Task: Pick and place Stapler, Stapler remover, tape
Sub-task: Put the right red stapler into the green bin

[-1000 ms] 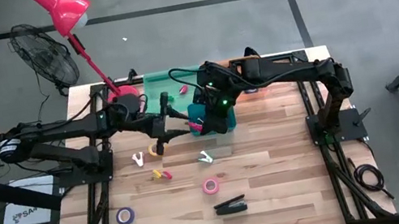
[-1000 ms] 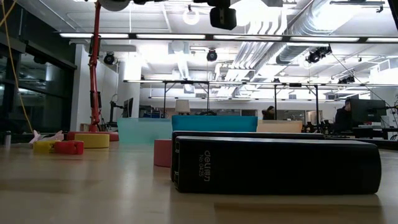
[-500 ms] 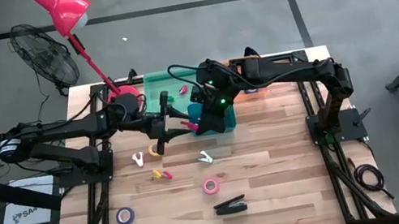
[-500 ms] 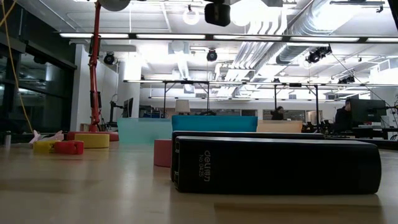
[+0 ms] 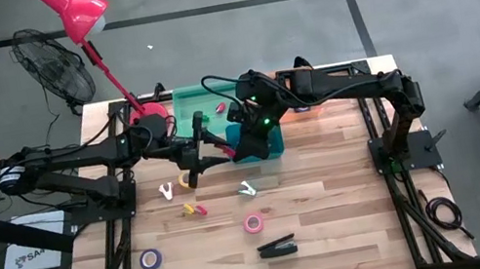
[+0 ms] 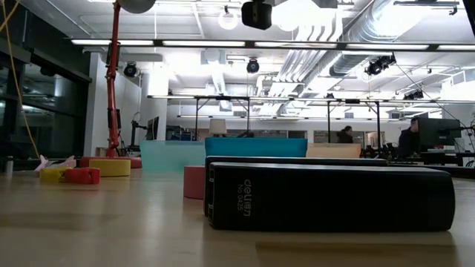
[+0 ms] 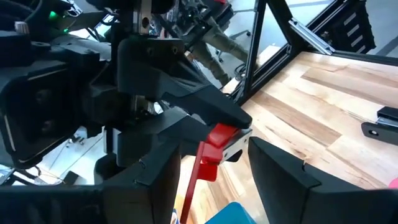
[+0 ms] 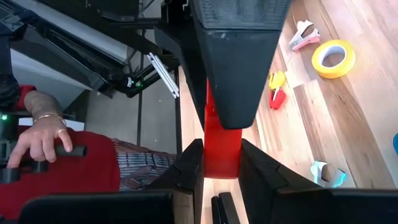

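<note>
My right gripper is shut on a small red piece, held in the air over the teal bin. My left gripper is open right in front of it. In the left wrist view its fingers stand on either side of the red piece without touching it. The black stapler lies flat near the table's front edge and fills the low view. Pink tape, purple tape and yellow tape lie flat on the table. My right gripper pinches one end of the red piece between its two fingers. The fingers come from the table's right side. The piece sticks out ahead of the fingers toward my left gripper, lifted clear of the table and the bin.
A green bin stands behind the teal one, beside a red lamp base. Small staple removers and a yellow and red piece lie mid-table. A person's hand shows beyond the table.
My right gripper has gone a little toward the table's left edge with the red piece, closing on my left gripper. The piece stays lifted clear.
</note>
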You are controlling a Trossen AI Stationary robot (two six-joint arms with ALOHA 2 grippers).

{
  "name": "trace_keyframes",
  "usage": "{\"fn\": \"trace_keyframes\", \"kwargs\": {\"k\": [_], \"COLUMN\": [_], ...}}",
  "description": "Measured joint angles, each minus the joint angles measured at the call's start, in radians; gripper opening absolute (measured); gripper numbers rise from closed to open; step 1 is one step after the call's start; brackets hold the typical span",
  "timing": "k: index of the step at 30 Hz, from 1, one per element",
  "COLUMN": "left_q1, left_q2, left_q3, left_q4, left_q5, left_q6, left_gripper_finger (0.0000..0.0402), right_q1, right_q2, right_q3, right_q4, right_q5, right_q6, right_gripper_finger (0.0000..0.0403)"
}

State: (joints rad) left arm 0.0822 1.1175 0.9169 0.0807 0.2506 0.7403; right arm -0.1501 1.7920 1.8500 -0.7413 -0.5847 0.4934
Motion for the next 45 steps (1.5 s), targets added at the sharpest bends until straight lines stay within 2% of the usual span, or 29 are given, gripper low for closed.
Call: {"fn": "trace_keyframes", "kwargs": {"k": [4,13,16,23,28,35,45], "left_q1": [0.0,0.0,0.001,0.001,0.0,0.002,0.002], "left_q2": [0.0,0.0,0.0,0.0,0.0,0.0,0.0], "left_q3": [0.0,0.0,0.0,0.0,0.0,0.0,0.0], "left_q4": [0.0,-0.002,-0.002,-0.003,-0.011,-0.033,-0.062], "left_q5": [-0.001,0.01,0.028,0.027,0.027,-0.043,-0.197], "left_q6": [0.0,0.0,0.0,-0.002,-0.005,-0.017,-0.046], "left_gripper_finger": [0.0161,0.0071,0.0052,0.0054,0.0054,0.0054,0.0055], "right_q1": [0.0,0.001,0.001,0.001,0.0,-0.009,-0.053], "right_q2": [0.0,0.0,0.0,0.0,0.0,0.001,-0.001], "right_q3": [0.0,0.0,0.0,0.0,0.0,0.0,0.0], "right_q4": [0.006,-0.002,-0.002,-0.002,0.004,0.001,-0.041], "right_q5": [0.0,0.002,0.0,0.007,0.013,0.022,0.04], "right_q6": [0.004,0.004,0.004,0.004,0.004,0.023,0.023], "right_gripper_finger": [0.0064,0.0064,0.0064,0.0066,0.0089,0.012,0.0123]}}
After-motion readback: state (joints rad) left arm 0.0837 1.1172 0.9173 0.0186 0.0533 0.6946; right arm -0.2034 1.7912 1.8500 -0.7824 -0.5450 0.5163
